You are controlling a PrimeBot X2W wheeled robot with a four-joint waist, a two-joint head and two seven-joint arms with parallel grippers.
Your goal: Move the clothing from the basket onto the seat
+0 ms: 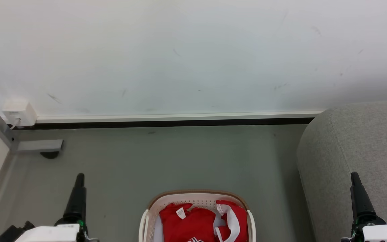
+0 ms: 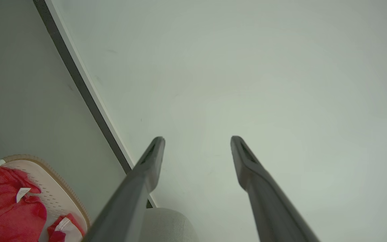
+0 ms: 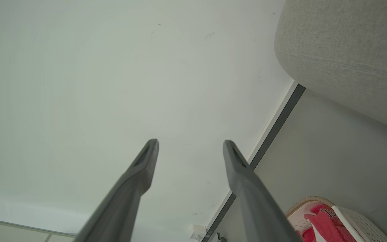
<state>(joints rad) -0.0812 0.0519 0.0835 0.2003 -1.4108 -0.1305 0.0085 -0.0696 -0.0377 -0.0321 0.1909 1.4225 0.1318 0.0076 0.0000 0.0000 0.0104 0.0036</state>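
The clothing lay crumpled in the basket on the floor, near the seat. It looked light, soft and limp, likely to drape and slip unless bunched; a raised fold by the white tag seemed the best pinch point. The left gripper and right gripper were well clear of it, jaws apart and empty.

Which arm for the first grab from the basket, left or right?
Right, probably. The left fingers and right fingers are both open and empty, with the basket between them. But the seat is on the right side, so the clothing needn't cross over.
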